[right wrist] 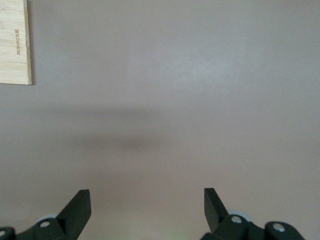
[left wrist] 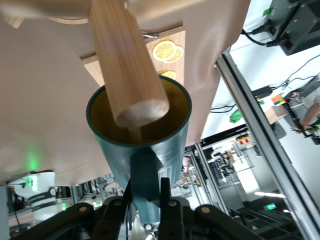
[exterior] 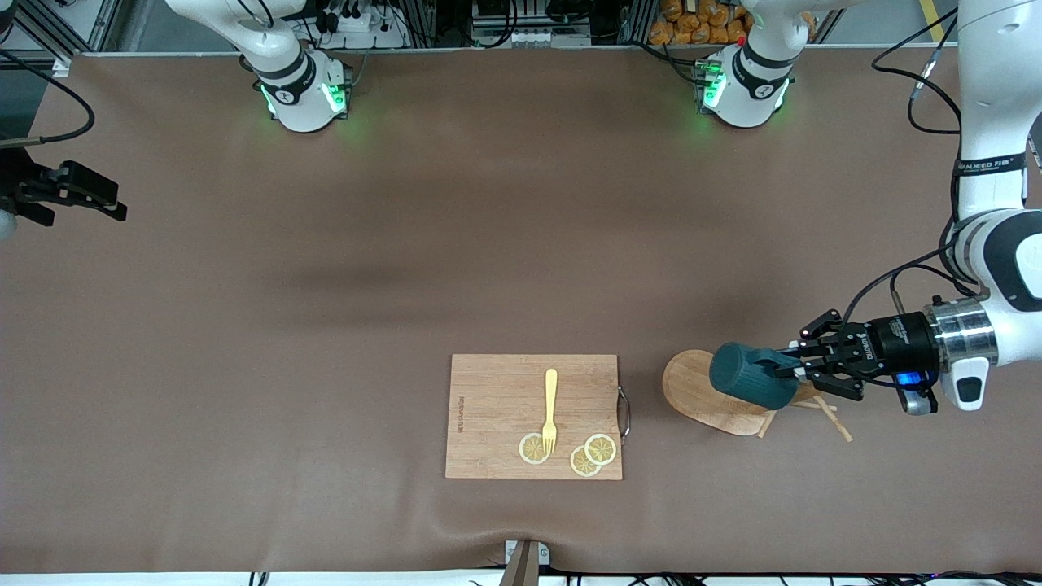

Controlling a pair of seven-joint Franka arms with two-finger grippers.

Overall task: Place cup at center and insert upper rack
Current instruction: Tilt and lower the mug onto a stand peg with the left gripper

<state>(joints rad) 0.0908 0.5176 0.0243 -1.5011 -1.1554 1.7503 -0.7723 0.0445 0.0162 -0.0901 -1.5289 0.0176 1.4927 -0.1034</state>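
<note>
My left gripper (exterior: 791, 371) is shut on the handle of the dark teal cup (exterior: 753, 376) and holds it on its side over the wooden mug tree (exterior: 692, 389). The tree stands upright, with its oval base on the table and its thin pegs (exterior: 832, 417) toward the left arm's end. In the left wrist view my left gripper (left wrist: 147, 187) pinches the handle. There the tree's round pole (left wrist: 125, 65) ends across the cup's (left wrist: 150, 150) yellowish mouth. My right gripper (exterior: 77, 195) waits open and empty at the right arm's end; it also shows in the right wrist view (right wrist: 147, 200).
A rectangular wooden cutting board (exterior: 496, 407) lies beside the tree, toward the right arm's end, with a yellow fork (exterior: 550, 407) and three lemon slices (exterior: 593, 454) on it. A metal handle (exterior: 624, 413) is on the board's edge toward the tree. A board corner (right wrist: 15, 42) shows in the right wrist view.
</note>
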